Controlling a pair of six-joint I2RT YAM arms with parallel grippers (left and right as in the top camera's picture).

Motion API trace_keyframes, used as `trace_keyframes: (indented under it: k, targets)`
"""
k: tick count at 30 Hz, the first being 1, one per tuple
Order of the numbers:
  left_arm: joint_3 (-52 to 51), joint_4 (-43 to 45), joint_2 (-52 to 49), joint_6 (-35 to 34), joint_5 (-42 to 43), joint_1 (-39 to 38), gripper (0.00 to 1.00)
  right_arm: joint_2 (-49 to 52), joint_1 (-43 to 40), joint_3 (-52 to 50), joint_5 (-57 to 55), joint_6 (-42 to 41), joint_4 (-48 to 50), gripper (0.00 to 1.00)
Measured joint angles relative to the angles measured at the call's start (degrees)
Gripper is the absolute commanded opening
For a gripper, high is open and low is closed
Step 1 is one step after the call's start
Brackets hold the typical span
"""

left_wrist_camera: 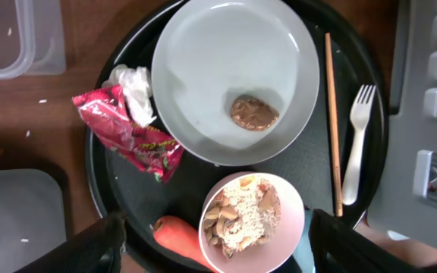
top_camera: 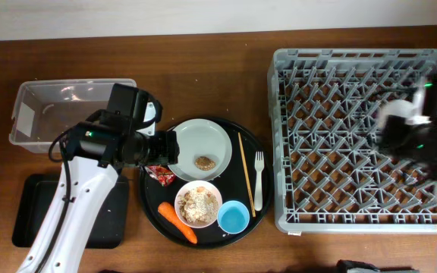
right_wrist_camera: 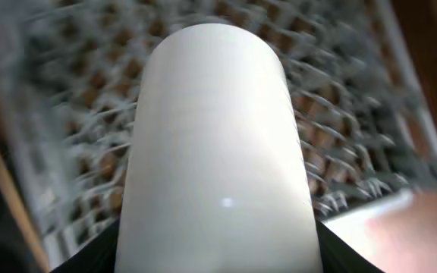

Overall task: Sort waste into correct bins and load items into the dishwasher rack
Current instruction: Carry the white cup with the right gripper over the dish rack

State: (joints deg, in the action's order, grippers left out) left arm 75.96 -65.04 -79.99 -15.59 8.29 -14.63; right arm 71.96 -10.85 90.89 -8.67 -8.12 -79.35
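White cup [right_wrist_camera: 218, 144] fills my right wrist view, lying lengthwise between my right fingers [right_wrist_camera: 89, 258], which are clamped on its sides. Behind it the dishwasher rack [top_camera: 355, 54] shows only as a blurred grey lattice. From overhead, the cup hangs over the rack's 3 o'clock side; I cannot tell whether it touches the pegs.

My left fingers [left_wrist_camera: 101, 246] stand wide apart and grip nothing, hovering over the round black tray [top_camera: 230, 182].

On that tray:
- The pale plate [top_camera: 196, 140] sits at 12 o'clock with one brown food scrap [top_camera: 205, 162] on it.
- The white bowl [top_camera: 198, 203] at 6 o'clock is heaped with beige scraps.
- The small blue cup [top_camera: 234, 218] is at 5 o'clock, just beside the bowl.
- The carrot [top_camera: 177, 222] lies at 7 o'clock, against the bowl.
- The red wrapper [top_camera: 161, 176] is at 9 o'clock, with the white tissue wad [left_wrist_camera: 135, 91] touching it and the plate's rim.
- The chopsticks [top_camera: 246, 174] and white fork [top_camera: 259, 180] lie side by side at 3 o'clock.

Seen from overhead, the clear tub [top_camera: 74, 83], with its white label [top_camera: 25, 117], stands at the surface's 10 o'clock. The shallow black tray [top_camera: 29, 216] lies at 8 o'clock, and the rack takes up the 3 o'clock side. The surface [top_camera: 203, 76] is brown wood, with a pale wall [top_camera: 203, 15] along 12 o'clock.
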Motion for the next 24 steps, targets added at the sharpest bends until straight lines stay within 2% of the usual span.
trace_keyframes:
  k: [8, 15, 24]
  targets:
    - [0.00, -0.52, 0.00, 0.00, -0.68, 0.00, 0.77, 11.74, -17.75, 0.09, -1.42, -3.74, 0.68, 0.30]
    - [0.00, -0.87, 0.00, 0.00, -0.85, -0.02, 0.77, 22.75, -25.99, 0.09, -0.17, -6.86, 4.74, 0.30]
    - [0.00, -1.42, 0.00, 0.00, -0.85, -0.02, 0.77, 26.84, -32.89, 0.09, 6.16, -8.31, 12.87, 0.29]
